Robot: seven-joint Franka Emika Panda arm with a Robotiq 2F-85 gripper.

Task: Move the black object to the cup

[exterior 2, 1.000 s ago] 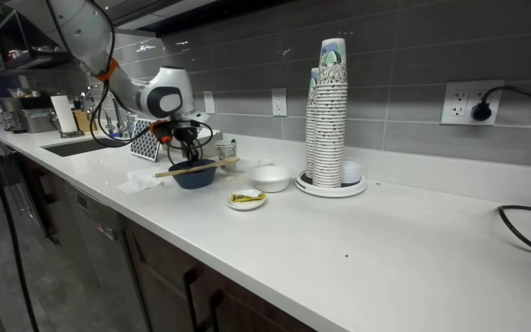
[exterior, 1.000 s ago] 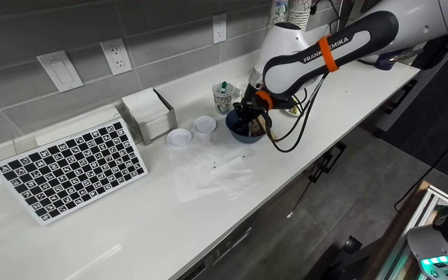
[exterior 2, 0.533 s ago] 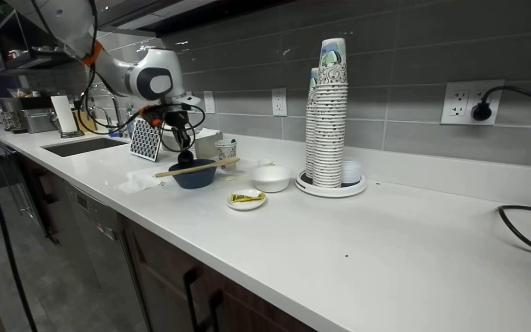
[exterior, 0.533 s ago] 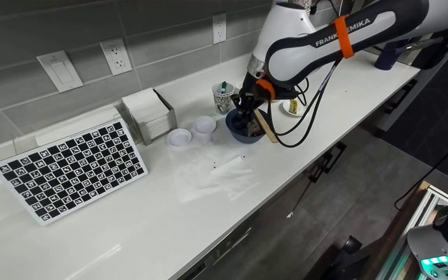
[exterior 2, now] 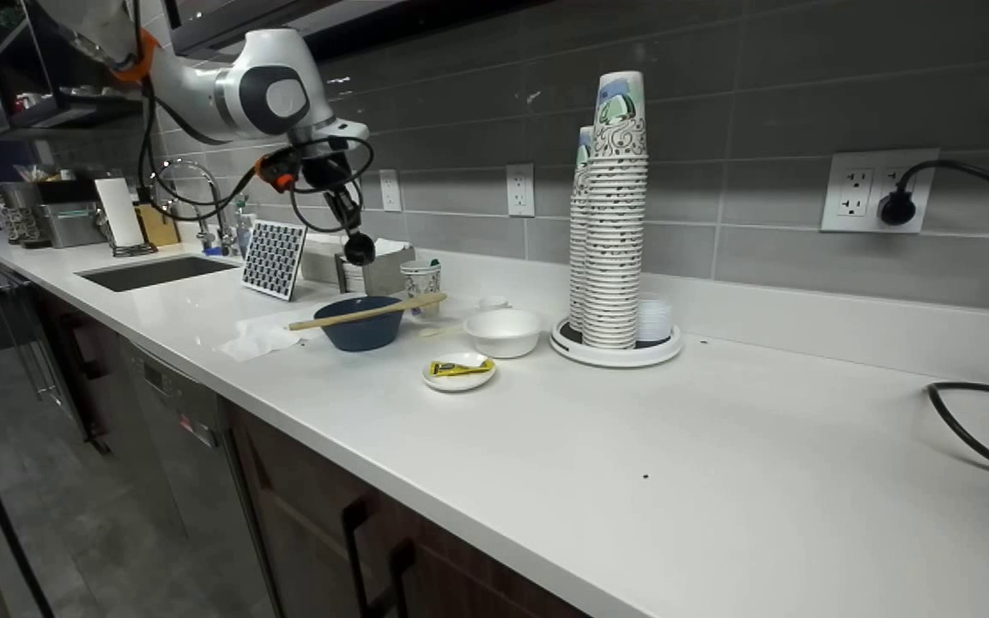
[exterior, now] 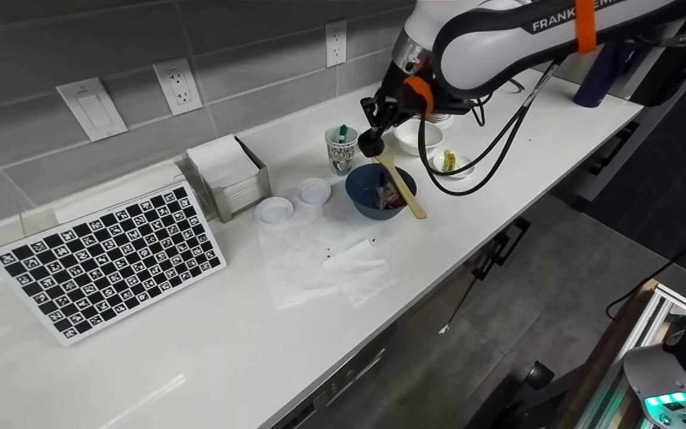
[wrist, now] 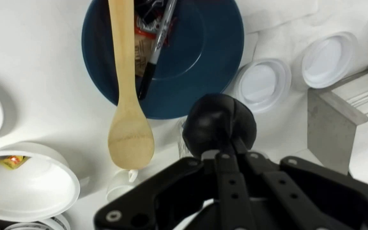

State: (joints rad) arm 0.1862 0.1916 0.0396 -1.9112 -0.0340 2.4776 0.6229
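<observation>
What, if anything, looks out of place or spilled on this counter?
A marker lies in the blue bowl, odd for a dish. The wooden spoon rests across its rim, both ends overhanging. Dark specks, perhaps crumbs, dot the counter.

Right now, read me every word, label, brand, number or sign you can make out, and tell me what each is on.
"FRANK" and a cut-off "EM", astride the orange band on the robot arm.
"FRANKA" on the white unit with green lights.
Too small or blurred: print on the marker, tan packet, yellow packet and wall outlet.
</observation>
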